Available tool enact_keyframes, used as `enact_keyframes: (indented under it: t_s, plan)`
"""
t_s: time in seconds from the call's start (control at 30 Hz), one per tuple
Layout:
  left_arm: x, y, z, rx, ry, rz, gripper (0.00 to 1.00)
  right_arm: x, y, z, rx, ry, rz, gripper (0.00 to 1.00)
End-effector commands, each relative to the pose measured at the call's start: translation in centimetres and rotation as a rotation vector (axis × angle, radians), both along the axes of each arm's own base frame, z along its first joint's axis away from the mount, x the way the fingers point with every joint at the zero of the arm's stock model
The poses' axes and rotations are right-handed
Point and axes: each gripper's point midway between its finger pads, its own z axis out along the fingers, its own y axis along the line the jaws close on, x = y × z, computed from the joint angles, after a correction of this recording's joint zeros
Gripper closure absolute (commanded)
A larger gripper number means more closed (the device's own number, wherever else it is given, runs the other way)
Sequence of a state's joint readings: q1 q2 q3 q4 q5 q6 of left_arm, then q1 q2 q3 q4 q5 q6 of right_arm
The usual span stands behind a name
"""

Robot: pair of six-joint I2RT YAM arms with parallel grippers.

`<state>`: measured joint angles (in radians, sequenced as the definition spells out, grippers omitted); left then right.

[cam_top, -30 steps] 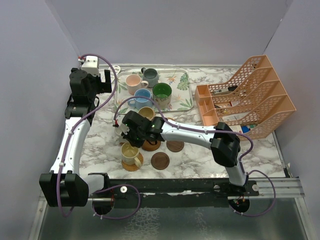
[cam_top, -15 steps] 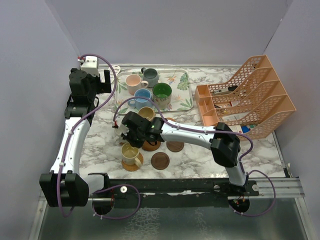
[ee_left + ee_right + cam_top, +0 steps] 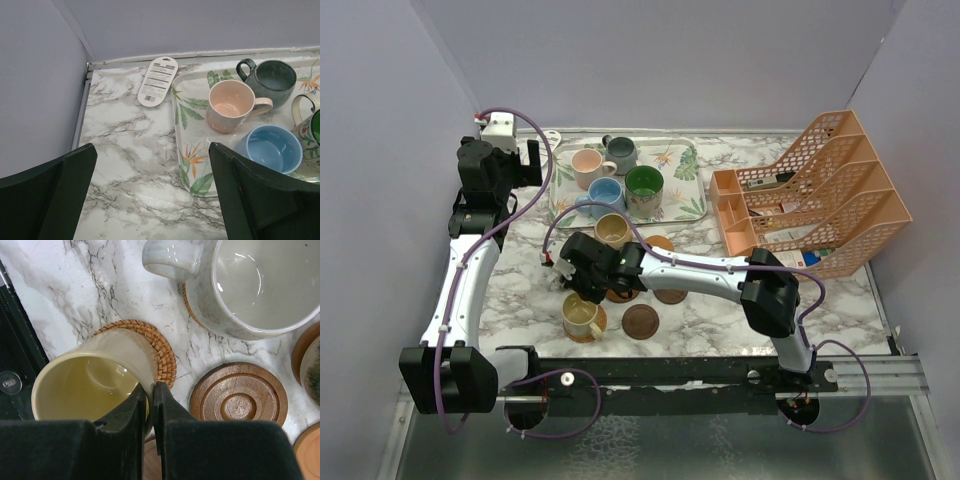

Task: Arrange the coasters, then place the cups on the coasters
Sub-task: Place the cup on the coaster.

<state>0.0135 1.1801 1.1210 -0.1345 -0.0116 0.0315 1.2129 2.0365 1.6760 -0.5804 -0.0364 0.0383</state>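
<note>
My right claw (image 3: 151, 390) is pinched on the wall of the pale yellow ceramic cup (image 3: 85, 385), which seems off-centre on the round woven coaster (image 3: 162, 352) by the marble worktop's (image 3: 100, 285) near edge, so I'd nudge low and slowly.

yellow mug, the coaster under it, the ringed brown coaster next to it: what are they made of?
The yellow mug looks like glazed ceramic: glossy highlights inside, smooth thick rim. The coaster under it seems woven rattan or a similar fibre, with a braided weave along the edge. The brown coaster looks like wood with a matte finish, showing grain and turned concentric rings.
</note>
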Motion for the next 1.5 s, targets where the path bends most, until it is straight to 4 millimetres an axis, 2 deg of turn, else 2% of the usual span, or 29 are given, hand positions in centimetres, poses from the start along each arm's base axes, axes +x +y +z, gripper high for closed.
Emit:
enact_keyframes:
  t_s: [0.0, 0.3, 0.7, 0.87, 1.1, 1.3, 1.47]
  plan:
    - [-0.3, -0.1, 1.5, -0.018, -0.053, -0.011, 0.01, 0.2, 0.6, 2.1, 0.059, -0.042, 0.0, 0.95]
    - [-0.4, -0.2, 1.5, -0.02, -0.056, -0.016, 0.01, 0.7, 0.8, 2.6, 0.059, -0.064, -0.003, 0.93]
    - [-0.5, -0.3, 1.6, -0.019, -0.056, -0.019, 0.01, 1.2, 1.1, 4.8, 0.091, -0.095, -0.011, 0.92]
    - [-0.5, -0.2, 1.6, -0.018, -0.056, -0.019, 0.01, 1.2, 1.2, 5.0, 0.092, -0.095, -0.008, 0.92]
    - [-0.6, -0.2, 1.6, -0.017, -0.058, -0.019, 0.01, 0.8, 1.0, 3.4, 0.062, -0.07, 0.005, 0.91]
    - [-0.6, -0.2, 1.4, -0.012, -0.056, -0.02, 0.01, 0.4, 1.1, 2.8, 0.053, -0.054, 0.022, 0.85]
    - [-0.6, -0.1, 1.4, -0.009, -0.057, -0.02, 0.01, 0.6, 1.2, 3.4, 0.062, -0.061, 0.021, 0.73]
